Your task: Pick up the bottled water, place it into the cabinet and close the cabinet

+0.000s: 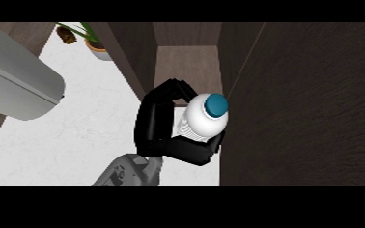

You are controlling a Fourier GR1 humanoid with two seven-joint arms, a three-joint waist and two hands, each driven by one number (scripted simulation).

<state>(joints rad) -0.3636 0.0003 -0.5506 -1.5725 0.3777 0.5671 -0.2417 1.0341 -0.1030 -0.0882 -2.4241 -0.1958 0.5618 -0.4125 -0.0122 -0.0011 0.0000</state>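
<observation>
Cabinet (187,67): one, dark wood, open at the front; a brown inner shelf shows between two dark side walls, and the bay is narrow.
Door (292,106): one dark panel filling the view's right side, its left edge running straight down just beside the bottle.
Surface (85,121): white, speckled, open to the left of the hand; it meets the cabinet's left wall along a slanted edge.
Grey object (28,84): one, rounded, at the left edge of the view, well apart from the hand; what it is I cannot tell.
Hand (153,125): one in view, black, on a grey forearm coming up from the lower edge; which hand it is I cannot tell. Its fingers (171,88) are curled round the bottle from the left and over the top, the thumb below.
Bottle (205,118): one, white ribbed body with a teal cap, held in the hand just in front of the cabinet opening, between the left wall and the door's edge, close against the door.
Plant (89,36): one, potted, at the top left, on the surface beside the cabinet's left wall.
</observation>
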